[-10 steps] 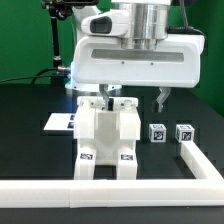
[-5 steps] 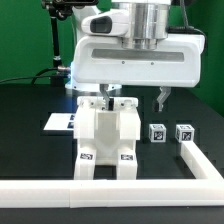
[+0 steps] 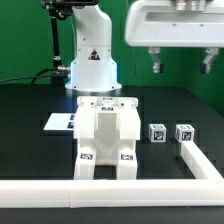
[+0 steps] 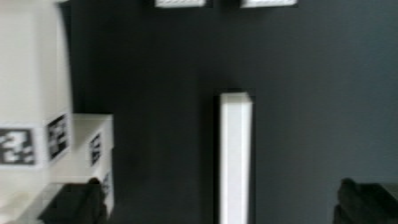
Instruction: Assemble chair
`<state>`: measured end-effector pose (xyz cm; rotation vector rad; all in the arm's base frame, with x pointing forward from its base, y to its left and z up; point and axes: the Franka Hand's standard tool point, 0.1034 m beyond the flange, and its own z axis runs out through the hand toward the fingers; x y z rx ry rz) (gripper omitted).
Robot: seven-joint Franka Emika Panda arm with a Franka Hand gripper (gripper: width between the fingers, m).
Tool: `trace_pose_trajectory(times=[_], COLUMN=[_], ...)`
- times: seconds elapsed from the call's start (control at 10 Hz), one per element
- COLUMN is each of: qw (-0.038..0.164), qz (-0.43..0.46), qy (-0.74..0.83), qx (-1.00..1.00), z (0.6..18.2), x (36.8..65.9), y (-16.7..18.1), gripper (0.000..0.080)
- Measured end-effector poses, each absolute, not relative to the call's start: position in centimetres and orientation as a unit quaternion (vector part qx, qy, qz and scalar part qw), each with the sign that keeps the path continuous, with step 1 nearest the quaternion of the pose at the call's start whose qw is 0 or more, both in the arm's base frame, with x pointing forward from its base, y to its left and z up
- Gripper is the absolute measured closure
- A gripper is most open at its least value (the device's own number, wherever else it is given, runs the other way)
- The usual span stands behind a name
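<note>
The chair (image 3: 105, 135) stands at the table's middle, a white blocky assembly with black-and-white tags on its lower front. Two small tagged cubes (image 3: 156, 132) (image 3: 183, 132) lie loose to the exterior view's right of it. My gripper (image 3: 181, 64) hangs high above the table, up and to the exterior view's right of the chair, open and empty. In the wrist view my gripper (image 4: 221, 206) shows only dark fingertips (image 4: 71, 204) at the frame's corners. The chair's tagged side (image 4: 54, 140) and both cubes (image 4: 178, 3) (image 4: 267, 3) also show there.
The long white L-shaped border rail (image 3: 110, 191) runs along the front, with a short arm (image 3: 200, 160) on the exterior view's right; that arm (image 4: 233, 150) shows in the wrist view. The marker board (image 3: 58, 122) lies behind the chair, to the exterior view's left. The arm's white base (image 3: 92, 60) stands behind the chair.
My gripper has left its low spot right over the chair and risen up and to the exterior view's right. The chair stays where it was.
</note>
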<state>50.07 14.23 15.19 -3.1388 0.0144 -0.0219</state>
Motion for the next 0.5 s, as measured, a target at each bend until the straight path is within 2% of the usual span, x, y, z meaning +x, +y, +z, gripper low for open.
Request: trace_pose_trajectory(times=[0.4, 0.5], qw=[0.001, -0.003], qz=[-0.008, -0.003], qy=[0.006, 0.003], qx=[-1.000, -1.000], z=[14.7, 12.7], x=[50.2, 49.0], y=[13.5, 13.8], gripper=[0.0151, 0.0151])
